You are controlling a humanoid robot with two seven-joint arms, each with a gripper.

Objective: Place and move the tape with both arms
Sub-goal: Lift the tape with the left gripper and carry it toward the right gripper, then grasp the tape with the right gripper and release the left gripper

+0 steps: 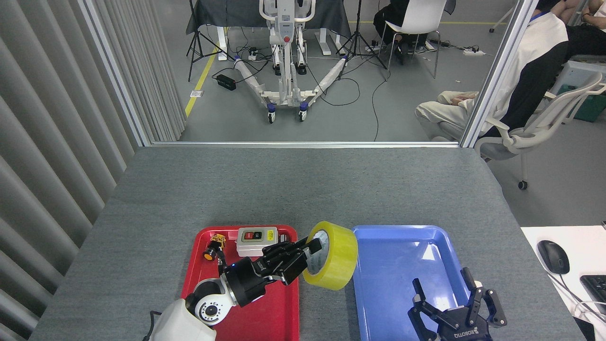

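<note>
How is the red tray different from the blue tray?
The red tray holds small switch parts at its far end, such as a grey switch box; the blue tray has nothing lying in it. The left gripper reaches over the red tray, shut on the yellow tape, while the right gripper hangs open over the blue tray's near end. Both are rounded rectangular trays lying flat on the grey table.
</note>
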